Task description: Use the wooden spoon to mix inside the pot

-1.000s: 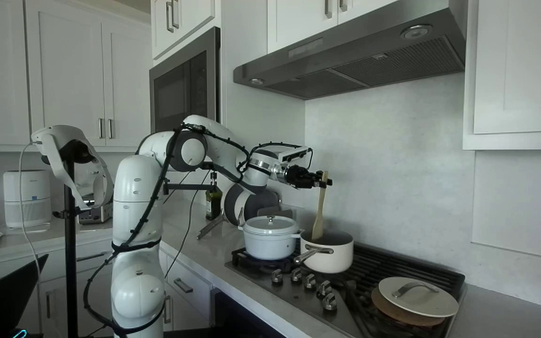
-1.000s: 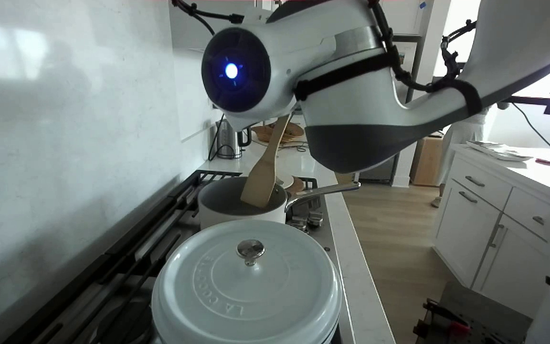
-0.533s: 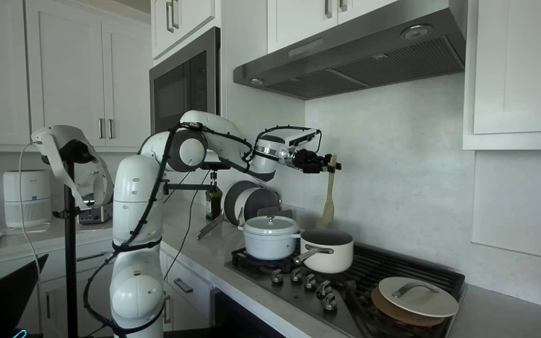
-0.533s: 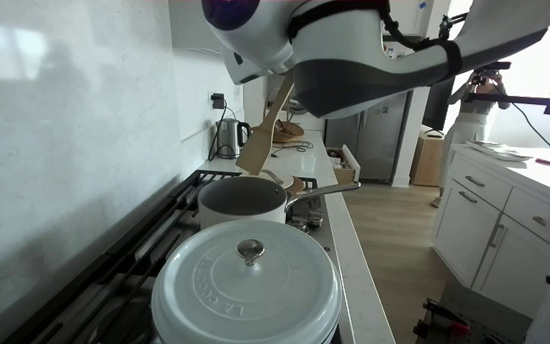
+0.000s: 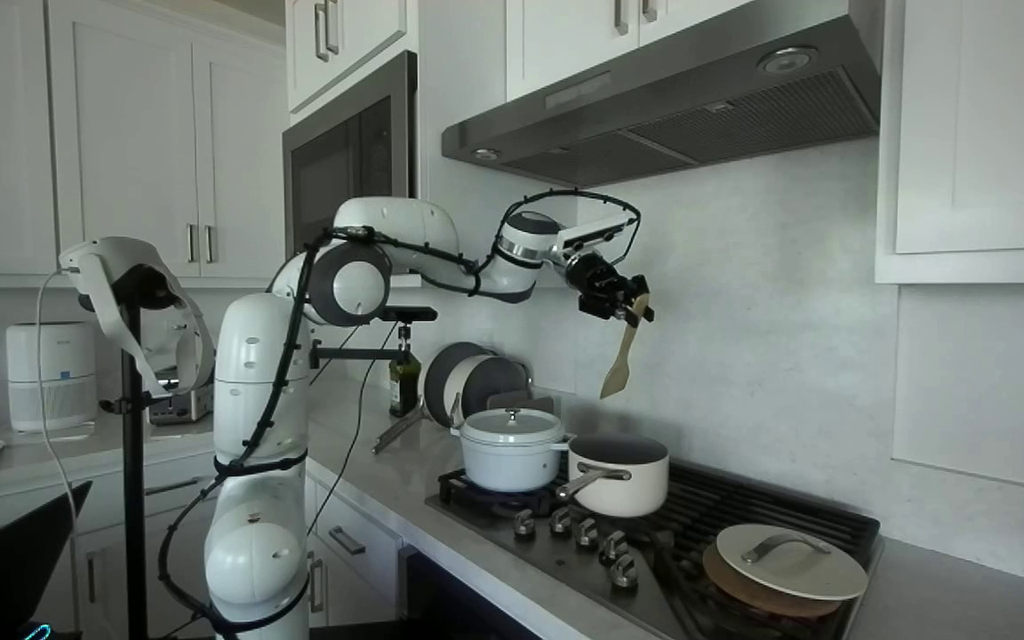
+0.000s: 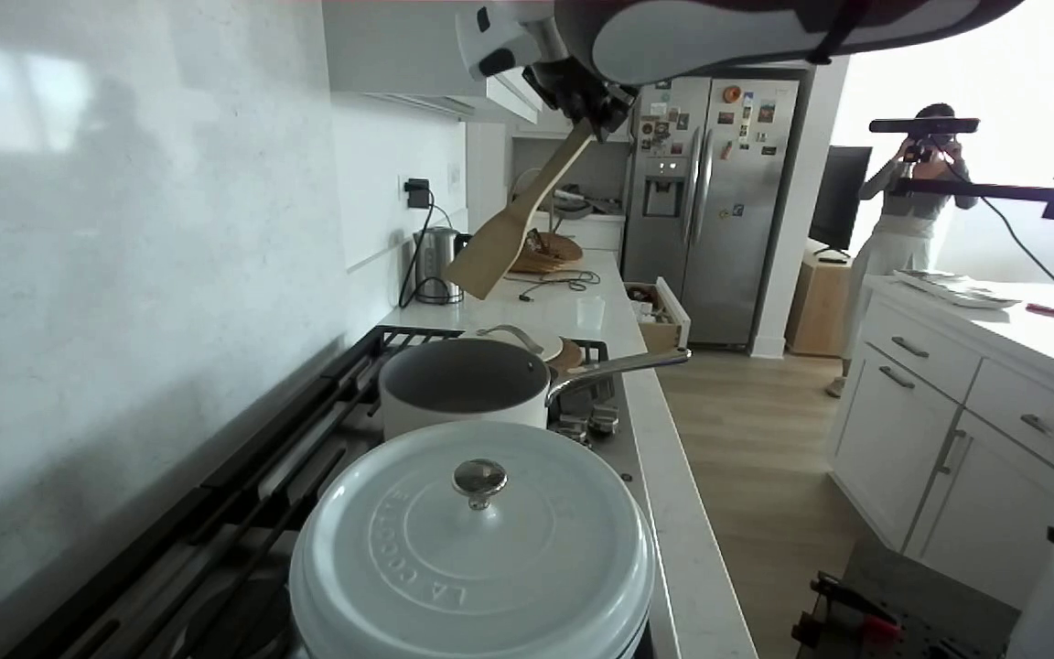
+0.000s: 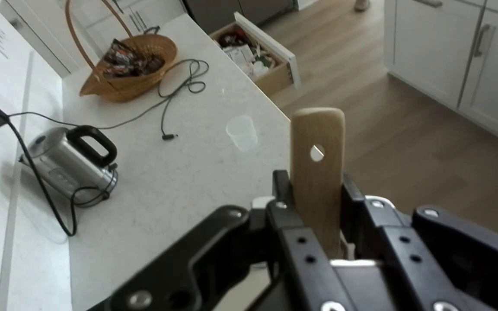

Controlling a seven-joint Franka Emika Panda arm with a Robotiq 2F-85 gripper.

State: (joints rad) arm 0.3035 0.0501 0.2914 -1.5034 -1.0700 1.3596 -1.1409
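Wrist view: fingers of gripper (image 7: 317,185) pinched wooden spoon (image 7: 318,198) across handle, near holed end. Exterior view: spoon hung tilted, clear above pot (image 5: 636,492), right of lidded casserole (image 5: 512,462). Spoon judged light, stiff, prone to twist; upper handle suited hold

- The arm (image 5: 250,413) is glossy white, with smooth, rounded surfaces.
- Its flat, round white elbow cap (image 5: 358,287) is set in a dark grey ring (image 5: 323,287).
- Knobbly black cable (image 5: 284,363) passes above the elbow cap and loops far below it.
- Below the elbow cap, a black strap (image 5: 254,468) wraps the arm.
- Well apart from the elbow cap are a silvery wrist collar (image 5: 521,250) and black fingers (image 7: 285,217) with bright screw heads (image 7: 430,212).
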